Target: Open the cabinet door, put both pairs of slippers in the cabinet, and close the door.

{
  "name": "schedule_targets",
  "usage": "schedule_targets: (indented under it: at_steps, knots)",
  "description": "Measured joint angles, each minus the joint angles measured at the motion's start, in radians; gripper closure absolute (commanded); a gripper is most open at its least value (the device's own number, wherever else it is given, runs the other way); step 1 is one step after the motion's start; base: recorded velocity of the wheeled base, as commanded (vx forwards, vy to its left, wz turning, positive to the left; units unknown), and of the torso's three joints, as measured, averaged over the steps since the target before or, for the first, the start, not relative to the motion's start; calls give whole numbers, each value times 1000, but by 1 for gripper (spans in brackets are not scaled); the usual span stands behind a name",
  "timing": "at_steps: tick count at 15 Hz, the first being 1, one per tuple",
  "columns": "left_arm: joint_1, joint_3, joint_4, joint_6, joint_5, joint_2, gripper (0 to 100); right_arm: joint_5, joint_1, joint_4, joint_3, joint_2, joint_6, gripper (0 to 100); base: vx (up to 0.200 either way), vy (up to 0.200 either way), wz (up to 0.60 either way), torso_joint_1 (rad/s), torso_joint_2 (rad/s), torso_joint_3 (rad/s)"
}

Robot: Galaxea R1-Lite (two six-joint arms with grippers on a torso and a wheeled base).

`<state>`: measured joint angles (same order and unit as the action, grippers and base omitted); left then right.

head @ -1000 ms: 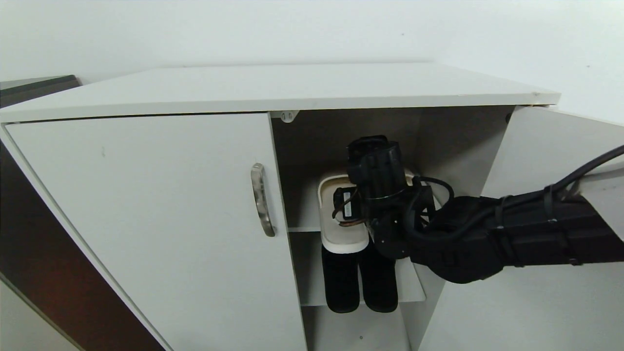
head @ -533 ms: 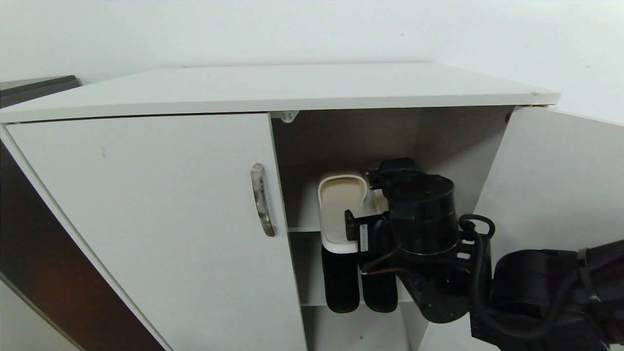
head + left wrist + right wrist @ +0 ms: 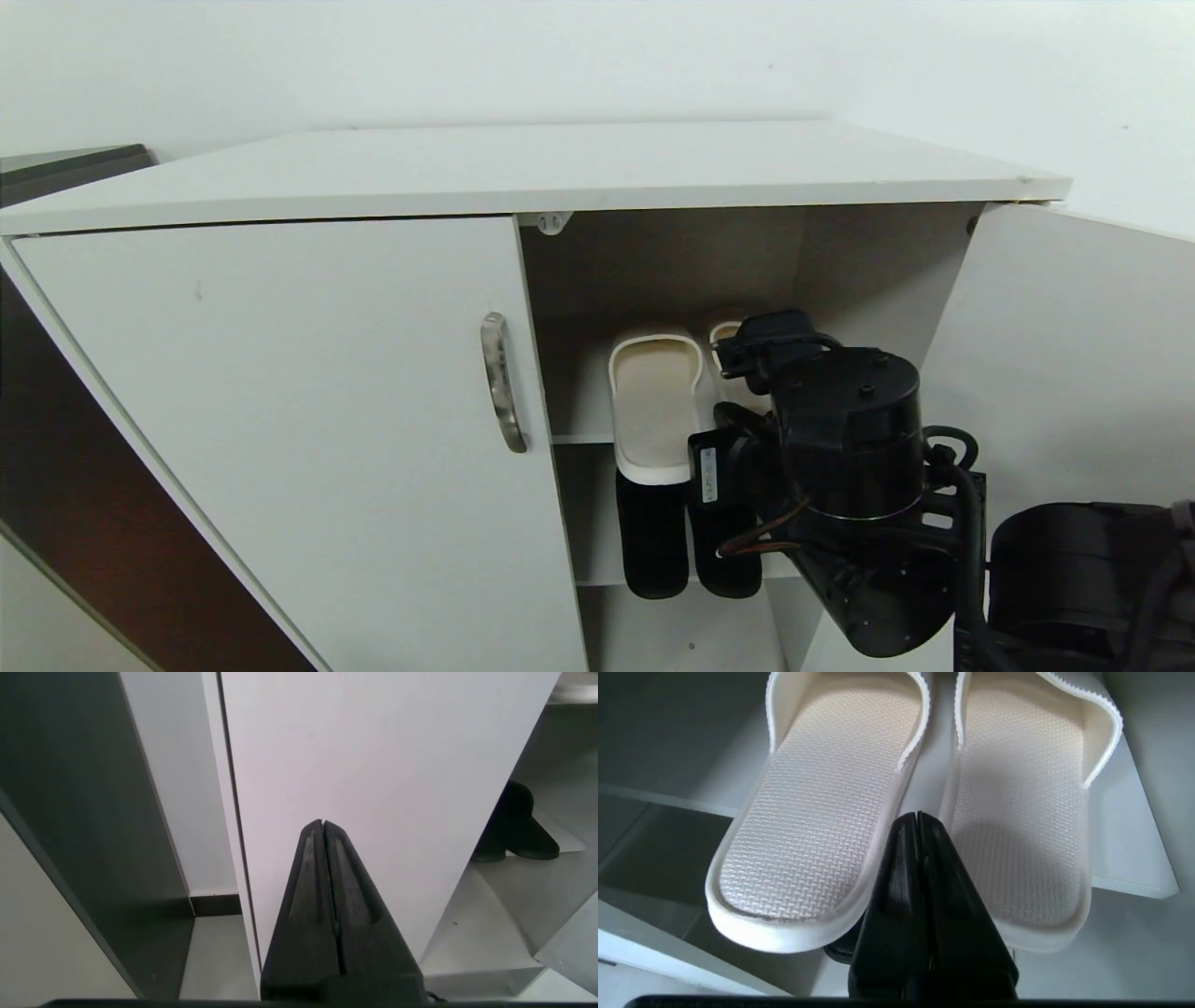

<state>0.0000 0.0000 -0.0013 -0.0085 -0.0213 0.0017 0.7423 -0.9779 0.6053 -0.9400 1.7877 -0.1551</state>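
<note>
The cabinet (image 3: 560,168) has its right door (image 3: 1055,355) swung open and its left door (image 3: 308,420) closed. A pair of white slippers (image 3: 653,401) lies on the upper shelf, heels outward. A pair of black slippers (image 3: 653,537) lies on the shelf below. My right gripper (image 3: 918,819) is shut and holds nothing. It hovers just outside the heels of the white slippers (image 3: 822,812), in line with the gap between them. My left gripper (image 3: 323,826) is shut and empty, facing the outside of the closed left door (image 3: 374,747). One black slipper (image 3: 514,831) shows past that door's edge.
A metal handle (image 3: 499,383) sits on the closed left door. My right arm's wrist (image 3: 845,420) fills the lower right of the opening, close to the open door. A dark panel (image 3: 75,163) stands to the cabinet's left.
My right arm has drawn back out of the cabinet and to the right. The white slippers stay on the upper shelf and the left one is now uncovered.
</note>
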Motion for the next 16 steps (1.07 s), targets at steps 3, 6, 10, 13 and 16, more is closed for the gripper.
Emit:
schedule_targets:
  at_steps: [3, 6, 10, 13, 16]
  knots:
    - [0, 0, 0, 0, 0, 0, 100, 1, -2, 0, 2, -1, 0, 100, 0, 0, 0, 0, 0, 0]
    - [0, 0, 0, 0, 1, 0, 100, 1, -4, 0, 3, -1, 0, 100, -67, 0, 0, -1, -1, 1]
    - [0, 0, 0, 0, 0, 0, 100, 3, -4, 0, 3, 7, -1, 100, -200, 0, 0, 7, 5, 1]
    - [0, 0, 0, 0, 0, 0, 100, 5, -2, 1, 4, 11, -1, 100, -200, 0, 0, -1, 2, 4]
    - [0, 0, 0, 0, 0, 0, 100, 3, -4, 0, 7, 14, 0, 100, -200, 0, 0, 2, 4, -1]
